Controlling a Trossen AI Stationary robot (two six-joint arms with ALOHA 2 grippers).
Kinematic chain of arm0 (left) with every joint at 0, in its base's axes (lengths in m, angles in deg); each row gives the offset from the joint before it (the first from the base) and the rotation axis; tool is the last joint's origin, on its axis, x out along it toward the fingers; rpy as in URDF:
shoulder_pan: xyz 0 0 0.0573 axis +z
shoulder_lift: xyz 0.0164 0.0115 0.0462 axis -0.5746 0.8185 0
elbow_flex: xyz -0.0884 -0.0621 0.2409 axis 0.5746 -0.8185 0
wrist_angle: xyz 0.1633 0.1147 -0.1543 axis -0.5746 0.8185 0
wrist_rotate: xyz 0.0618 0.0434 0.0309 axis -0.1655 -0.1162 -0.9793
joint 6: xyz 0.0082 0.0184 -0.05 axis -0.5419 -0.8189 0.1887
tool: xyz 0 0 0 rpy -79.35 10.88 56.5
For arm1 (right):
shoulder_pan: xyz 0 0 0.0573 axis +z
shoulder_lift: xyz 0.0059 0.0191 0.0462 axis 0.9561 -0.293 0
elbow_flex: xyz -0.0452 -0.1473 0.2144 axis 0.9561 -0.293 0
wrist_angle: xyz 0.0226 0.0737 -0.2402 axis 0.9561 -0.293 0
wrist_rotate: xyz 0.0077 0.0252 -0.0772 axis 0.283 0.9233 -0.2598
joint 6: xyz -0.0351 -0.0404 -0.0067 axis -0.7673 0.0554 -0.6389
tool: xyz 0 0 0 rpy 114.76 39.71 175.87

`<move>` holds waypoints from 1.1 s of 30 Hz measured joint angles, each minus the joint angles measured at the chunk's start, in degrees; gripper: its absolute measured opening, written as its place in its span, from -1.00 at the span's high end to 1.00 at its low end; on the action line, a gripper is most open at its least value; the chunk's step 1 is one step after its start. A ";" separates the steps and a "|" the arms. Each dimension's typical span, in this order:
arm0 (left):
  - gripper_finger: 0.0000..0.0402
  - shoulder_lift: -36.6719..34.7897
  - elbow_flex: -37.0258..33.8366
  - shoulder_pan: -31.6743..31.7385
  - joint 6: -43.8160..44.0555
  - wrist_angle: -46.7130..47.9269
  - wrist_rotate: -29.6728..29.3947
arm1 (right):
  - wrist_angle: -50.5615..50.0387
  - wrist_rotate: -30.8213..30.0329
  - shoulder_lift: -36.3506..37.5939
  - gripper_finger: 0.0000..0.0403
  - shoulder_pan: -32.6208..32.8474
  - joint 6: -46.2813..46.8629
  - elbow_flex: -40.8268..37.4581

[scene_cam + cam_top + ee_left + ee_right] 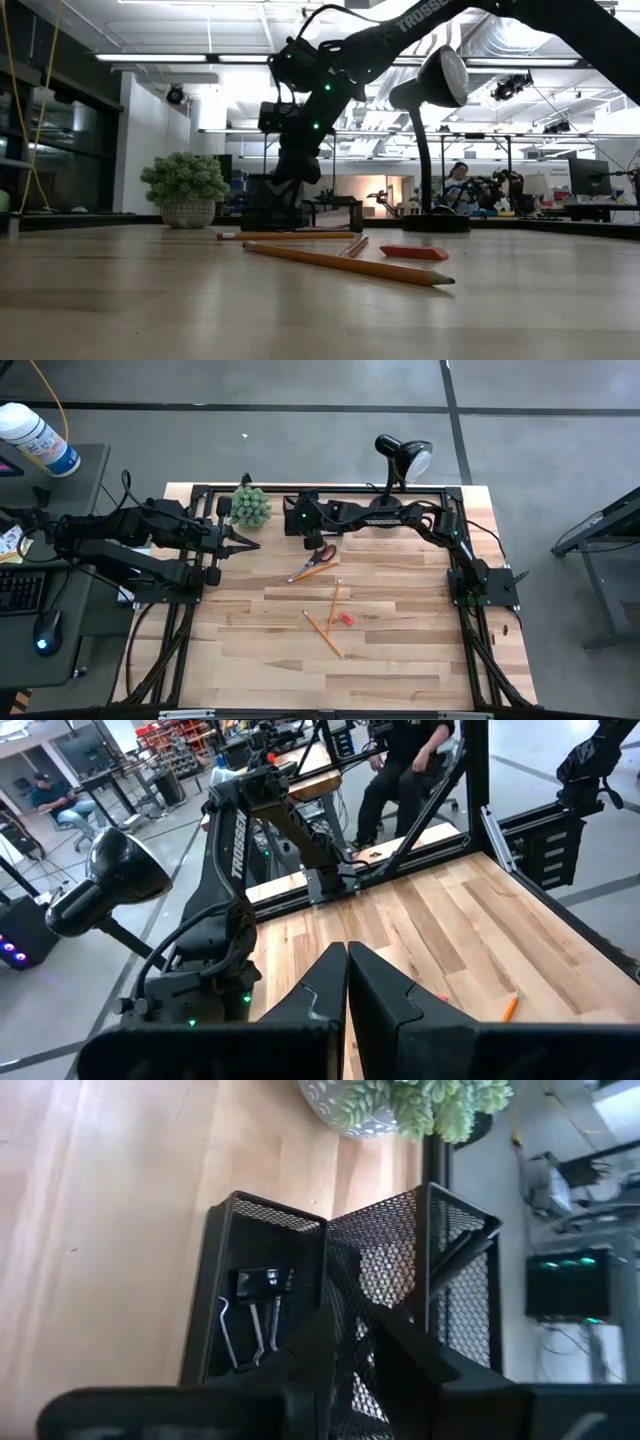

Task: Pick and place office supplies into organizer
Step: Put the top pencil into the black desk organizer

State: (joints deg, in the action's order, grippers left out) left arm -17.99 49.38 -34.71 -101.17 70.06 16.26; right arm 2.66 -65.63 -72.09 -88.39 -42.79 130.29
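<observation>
The black mesh organizer (270, 1240) stands at the table's far side beside the plant; it also shows in the low view (262, 212). A dark binder clip (255, 1285) lies in its low compartment. My right gripper (347, 1342) hangs just above the organizer's inner wall, fingers apart, with nothing between them. The red-handled scissors (322, 554) lie flat near the organizer with a pencil (303, 572) beside them. Two more pencils (334, 600) (322, 632) and a red eraser (346, 619) lie mid-table. My left gripper (250, 544) is shut and empty at the table's left. The sticky pad is out of view.
A green spiky plant (252, 506) in a pot stands left of the organizer. A black desk lamp (405, 455) stands at the far edge, behind my right arm. A black frame rail (330, 490) runs along the far edge. Bare wood lies toward the near edge.
</observation>
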 joint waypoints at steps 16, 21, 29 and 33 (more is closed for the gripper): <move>0.99 0.01 0.00 0.00 0.31 4.89 0.44 | -23.98 -0.34 0.58 0.87 8.69 22.12 16.96; 0.99 0.00 0.00 -0.02 0.41 6.26 0.66 | -35.94 2.29 0.62 0.92 10.91 30.20 17.83; 0.99 0.02 0.00 0.00 -0.14 9.12 0.68 | -50.40 4.19 0.62 0.99 16.88 36.43 17.77; 0.99 0.34 0.00 -0.02 -1.99 9.51 1.28 | -53.98 3.99 0.60 0.99 19.48 39.71 17.77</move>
State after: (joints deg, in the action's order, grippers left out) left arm -17.65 49.38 -34.73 -103.16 79.56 17.54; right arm -51.32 -61.64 -71.49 -68.90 -3.09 148.06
